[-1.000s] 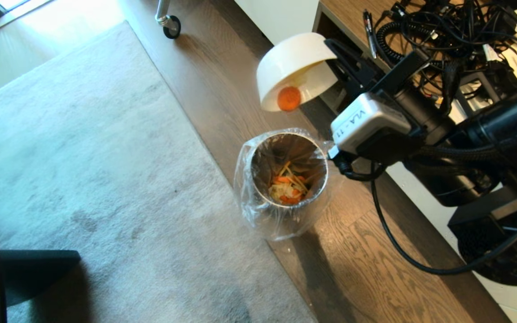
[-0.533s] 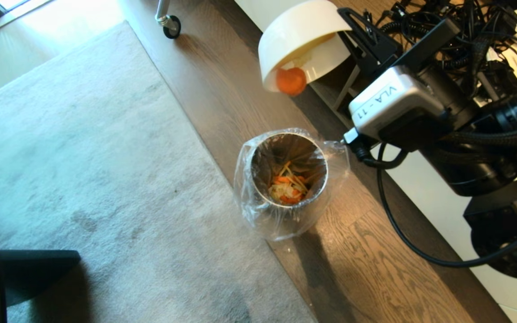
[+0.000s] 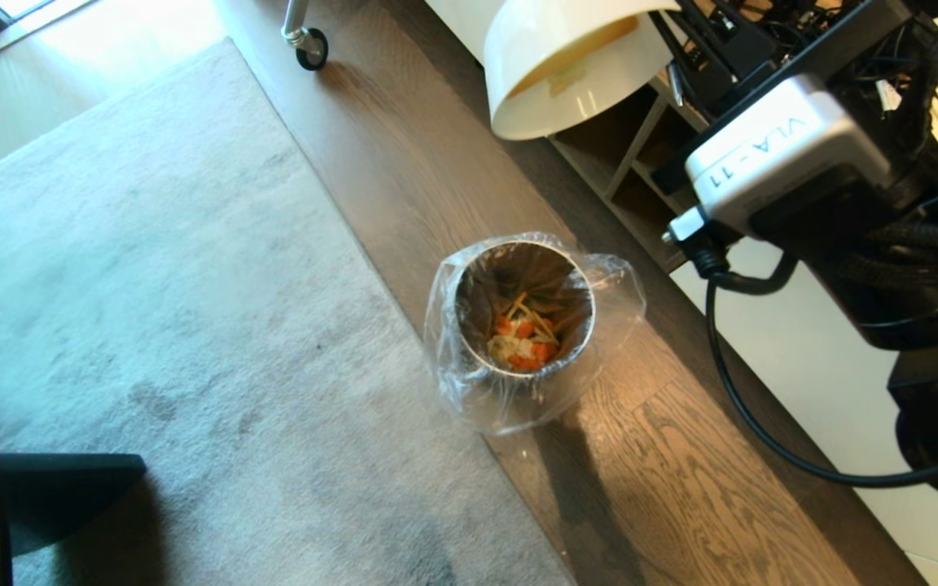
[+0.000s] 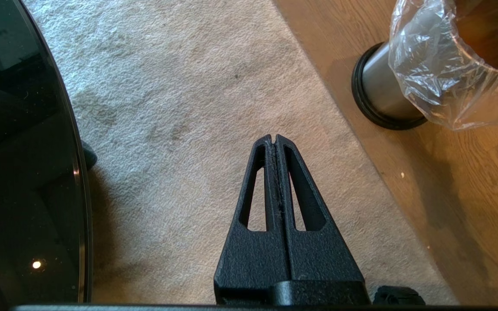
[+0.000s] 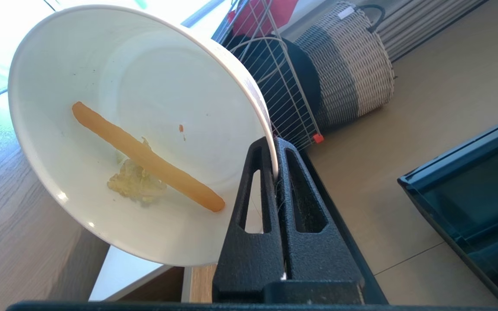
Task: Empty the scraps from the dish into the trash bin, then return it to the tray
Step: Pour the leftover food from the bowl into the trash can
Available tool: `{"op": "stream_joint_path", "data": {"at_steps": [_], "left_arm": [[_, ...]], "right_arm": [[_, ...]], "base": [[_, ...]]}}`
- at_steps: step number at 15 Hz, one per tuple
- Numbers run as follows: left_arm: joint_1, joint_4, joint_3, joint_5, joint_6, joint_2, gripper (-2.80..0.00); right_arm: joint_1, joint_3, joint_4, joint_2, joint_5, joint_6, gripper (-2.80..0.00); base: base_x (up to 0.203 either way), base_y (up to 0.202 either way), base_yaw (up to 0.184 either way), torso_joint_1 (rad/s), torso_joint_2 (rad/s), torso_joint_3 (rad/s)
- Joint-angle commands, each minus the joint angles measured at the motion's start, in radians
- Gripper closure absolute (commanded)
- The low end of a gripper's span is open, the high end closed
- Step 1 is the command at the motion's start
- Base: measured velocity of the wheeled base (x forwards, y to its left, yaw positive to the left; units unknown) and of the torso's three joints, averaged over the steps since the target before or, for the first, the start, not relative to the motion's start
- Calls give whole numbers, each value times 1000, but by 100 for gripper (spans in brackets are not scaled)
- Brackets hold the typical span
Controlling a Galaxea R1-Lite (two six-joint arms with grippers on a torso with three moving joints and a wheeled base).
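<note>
Right pincer (image 5: 275,149) clamped on dish (image 3: 571,69) rim, dish tipped, above and beyond trash bin (image 3: 524,313); tray unseen.

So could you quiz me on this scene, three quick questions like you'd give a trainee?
1. True or false: the right tool is shut on the rim of the dish.
2. Where do most of the scraps lie now? A) on the rug B) in the trash bin C) on a shelf
3. Fill in: one long orange strip and a pale clump still cling inside the ____.

Key: 1 true; 2 B; 3 dish
</note>
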Motion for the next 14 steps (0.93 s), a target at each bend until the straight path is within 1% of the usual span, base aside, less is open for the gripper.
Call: {"op": "stream_joint_path", "data": {"at_steps": [1, 2, 4, 5, 8, 14], "left_arm": [[0, 0, 0, 0, -1, 0, 0], [0, 0, 0, 0, -1, 0, 0], [0, 0, 0, 0, -1, 0, 0], [0, 0, 0, 0, -1, 0, 0], [0, 0, 0, 0, -1, 0, 0], [0, 0, 0, 0, -1, 0, 0]], "right_arm": [[2, -6, -46, -6, 7, -8, 0], [3, -10, -46, -10, 24, -8, 0], [10, -62, -46, -13, 31, -7, 0], [21, -66, -46, -15, 39, -5, 0], [37, -109, -46, -24, 40, 1, 0], [47, -58, -46, -53, 41, 17, 0]], "base": [[0, 0, 0, 0, 0, 0], [0, 0, 0, 0, 0, 0], [0, 0, 0, 0, 0, 0], [0, 0, 0, 0, 0, 0], [0, 0, 0, 0, 0, 0], [0, 0, 0, 0, 0, 0]]}}
